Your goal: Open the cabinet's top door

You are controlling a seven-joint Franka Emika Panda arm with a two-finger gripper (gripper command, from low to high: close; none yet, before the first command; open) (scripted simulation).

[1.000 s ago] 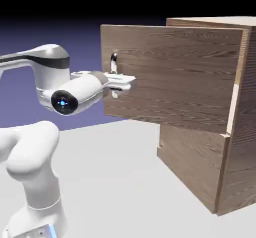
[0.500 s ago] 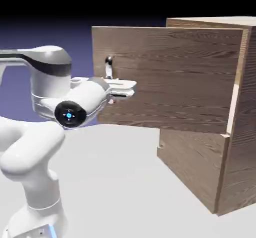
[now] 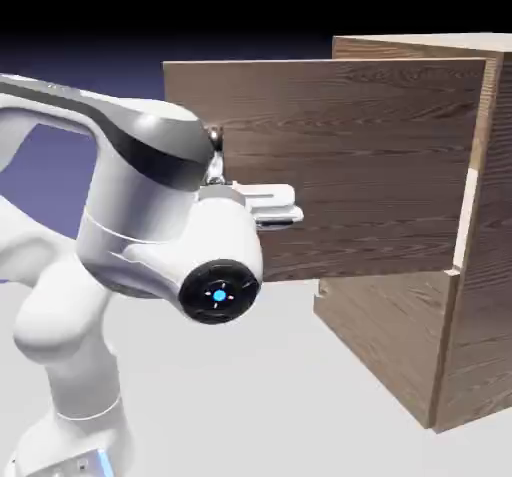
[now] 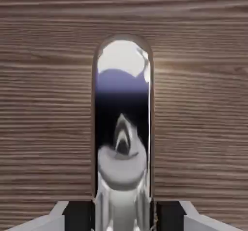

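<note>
Hand view: tool [image 4: 124, 220] pinching the metal handle [image 4: 123, 123] of the swung-out top door [image 3: 340, 165].

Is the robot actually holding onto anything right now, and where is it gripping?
Yes. Its hand is closed on the metal handle of the top door, near the handle's lower end.

no text, label, brand, number or sign can be read in either view.
</note>
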